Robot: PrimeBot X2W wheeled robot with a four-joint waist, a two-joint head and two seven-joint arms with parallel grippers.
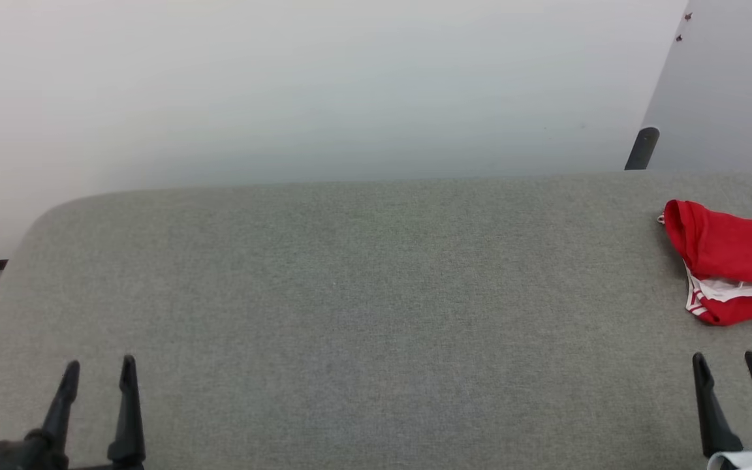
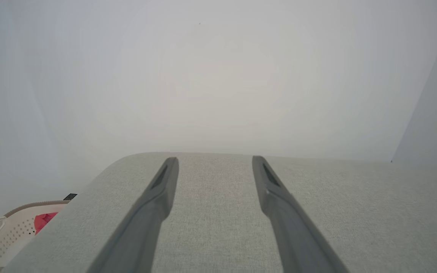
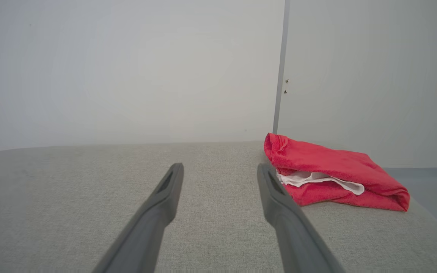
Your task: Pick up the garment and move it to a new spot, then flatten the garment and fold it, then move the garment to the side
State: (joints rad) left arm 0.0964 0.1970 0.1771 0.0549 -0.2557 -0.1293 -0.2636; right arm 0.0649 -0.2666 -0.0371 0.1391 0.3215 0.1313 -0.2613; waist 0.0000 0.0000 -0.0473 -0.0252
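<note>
The garment [image 1: 732, 261] lies as a compact folded bundle at the right edge of the worktop [image 1: 376, 294], while the left pincer [image 1: 100, 363] and right pincer [image 1: 724, 357] stand apart and empty near its front edge, so the task seems almost finished.

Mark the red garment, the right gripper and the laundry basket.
garment [image 3: 328, 163], right wrist view, on its red upper fold.
right gripper [image 1: 724, 358], head view, midway between its open fingertips.
laundry basket [image 2: 13, 235], left wrist view, on its perforated cream wall.
</note>
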